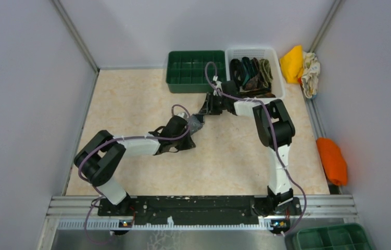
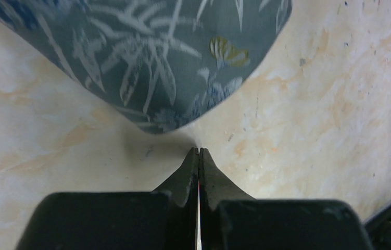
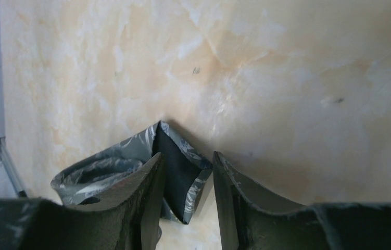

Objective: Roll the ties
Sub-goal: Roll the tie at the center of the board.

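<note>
A grey tie (image 1: pixel 196 123) with a pale leaf pattern lies bunched on the table between my two grippers. In the left wrist view its broad end (image 2: pixel 167 62) lies flat just ahead of my left gripper (image 2: pixel 199 151), which is shut and empty, tips close to the table. In the top view the left gripper (image 1: pixel 187 141) sits just below the tie. My right gripper (image 3: pixel 186 156) is open, with the tie's folded pointed end (image 3: pixel 180 164), dark lining showing, between its fingers, not clamped. In the top view the right gripper (image 1: pixel 204 111) is just above the tie. Several dark ties (image 1: pixel 250 73) lie in a white basket (image 1: pixel 279 78).
A green compartment tray (image 1: pixel 193 70) stands at the back, left of the white basket. A yellow cloth (image 1: pixel 292 62) and a pale cloth lie beyond the right wall rail, an orange cloth (image 1: pixel 332 159) further forward. Another green bin (image 1: pixel 333 237) sits at the bottom right.
</note>
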`<state>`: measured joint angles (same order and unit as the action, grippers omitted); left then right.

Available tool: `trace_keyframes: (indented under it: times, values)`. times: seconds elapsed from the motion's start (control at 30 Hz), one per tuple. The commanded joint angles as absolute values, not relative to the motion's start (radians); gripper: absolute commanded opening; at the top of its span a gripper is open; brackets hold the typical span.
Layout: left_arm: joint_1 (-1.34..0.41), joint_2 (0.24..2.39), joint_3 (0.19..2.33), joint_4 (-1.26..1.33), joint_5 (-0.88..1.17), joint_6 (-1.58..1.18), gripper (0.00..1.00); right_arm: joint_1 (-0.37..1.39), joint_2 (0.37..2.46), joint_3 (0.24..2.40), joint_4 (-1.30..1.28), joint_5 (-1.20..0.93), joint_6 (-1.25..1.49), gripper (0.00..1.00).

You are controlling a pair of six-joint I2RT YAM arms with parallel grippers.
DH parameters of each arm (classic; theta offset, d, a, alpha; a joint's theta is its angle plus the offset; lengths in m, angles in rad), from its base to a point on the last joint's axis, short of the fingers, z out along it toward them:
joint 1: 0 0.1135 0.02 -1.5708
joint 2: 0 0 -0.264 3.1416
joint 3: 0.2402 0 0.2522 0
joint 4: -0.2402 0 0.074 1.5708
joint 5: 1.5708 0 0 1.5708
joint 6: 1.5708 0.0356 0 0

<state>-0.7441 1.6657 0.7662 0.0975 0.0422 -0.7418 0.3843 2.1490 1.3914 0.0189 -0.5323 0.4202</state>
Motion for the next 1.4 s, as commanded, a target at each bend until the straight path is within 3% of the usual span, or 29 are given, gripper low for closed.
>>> trace_keyframes:
  times: [0.0,0.4,0.6,0.83,1.07,1.3,1.37]
  values:
    - [-0.739,1.663,0.784,0.117,-0.1,-0.717,0.0,0.402,2.09,1.28,0.067,-0.59,0.474,0.4]
    - [-0.711,1.631,0.751,0.029,-0.314,-0.667,0.0,0.411,1.909,0.965,0.403,-0.714,0.683,0.43]
    - [-0.716,1.591,0.714,0.052,-0.178,-0.648,0.0,0.408,1.949,0.96,0.5,-0.762,0.743,0.51]
    - [-0.718,1.372,0.713,0.005,-0.104,-0.65,0.0,0.394,2.038,0.918,0.836,-0.857,0.98,0.57]
    - [-0.697,1.257,0.796,-0.179,-0.393,-0.687,0.0,0.394,2.039,0.94,0.675,-0.808,0.879,0.59]
    - [-0.517,1.335,0.739,-0.05,-0.355,-0.717,0.0,0.394,2.032,0.952,0.633,-0.789,0.864,0.66]
    - [-0.499,1.365,0.725,0.04,-0.34,-0.701,0.0,0.394,2.031,0.954,0.649,-0.795,0.874,0.72]
